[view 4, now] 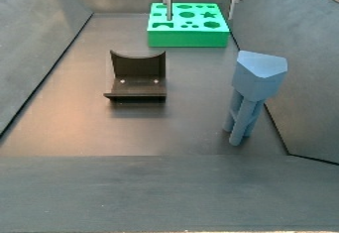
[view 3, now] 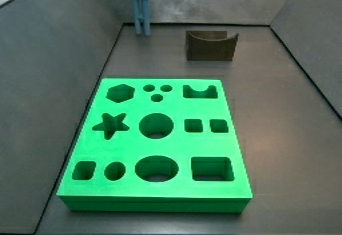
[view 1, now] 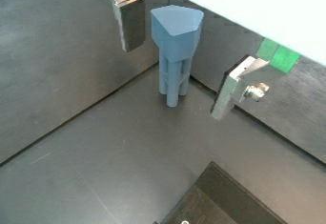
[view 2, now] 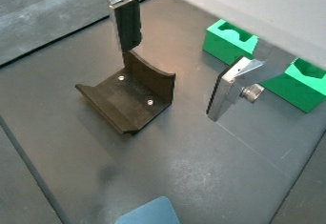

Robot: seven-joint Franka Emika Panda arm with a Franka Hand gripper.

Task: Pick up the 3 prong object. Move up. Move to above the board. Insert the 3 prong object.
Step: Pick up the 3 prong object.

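While the gripper [view 1: 178, 61] hangs above with fingers [view 1: 235, 87] spread and empty, the 3 prong object [view 4: 255, 95] stands upright on the floor near a wall, well apart from the board [view 3: 158, 144]. Light blue, its slim prongs point down from a wider top block.

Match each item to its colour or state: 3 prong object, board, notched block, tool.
Items:
1. 3 prong object
2. board
3. notched block
4. tool

Descriptions:
A. bright green, flat, many shaped cutouts
B. open and holding nothing, above the floor
C. light blue, standing upright on its prongs
D. dark brown, sitting on the floor

Pairs: 1-C, 2-A, 3-D, 4-B
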